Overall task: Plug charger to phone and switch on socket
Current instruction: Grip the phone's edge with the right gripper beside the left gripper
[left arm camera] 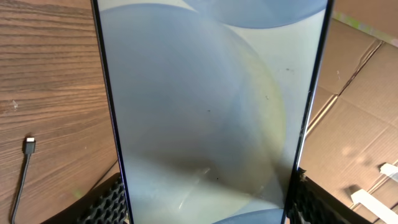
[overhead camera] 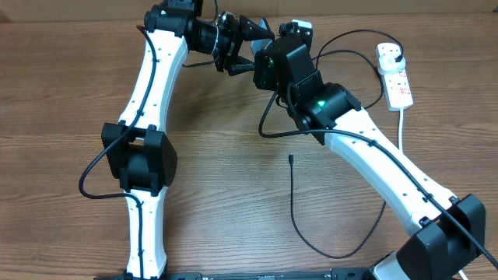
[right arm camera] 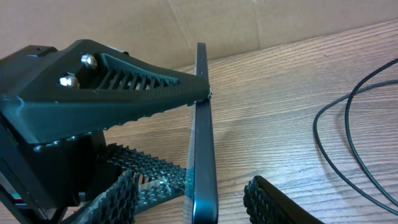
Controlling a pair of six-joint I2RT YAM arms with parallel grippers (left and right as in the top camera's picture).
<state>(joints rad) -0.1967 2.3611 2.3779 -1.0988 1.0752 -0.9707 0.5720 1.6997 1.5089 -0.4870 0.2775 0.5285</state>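
Up at the far end of the table (overhead camera: 62, 93), both arms meet around the phone (left arm camera: 205, 112). The left gripper (overhead camera: 232, 53) is clamped on it across its width, and you can see its ribbed pads (left arm camera: 106, 202) pressed on both long edges in the left wrist view, with the phone filling most of the picture.

From the right wrist cam the phone is edge-on and standing upright. The right gripper (right arm camera: 199, 200) straddles it with its jaws apart. There's a clear gap between the phone and the finger on the right side of that view, so it isn't gripping.

The charger (overhead camera: 294, 210) isn't plugged into the phone: its tiny connector tip (overhead camera: 289, 158) lies loose on the wood mid-table, well apart from the phone. Its white plug (overhead camera: 394, 53) sits in the socket (overhead camera: 397, 78), which lies over at the right end of the table.

Can't tell the switch position from here.
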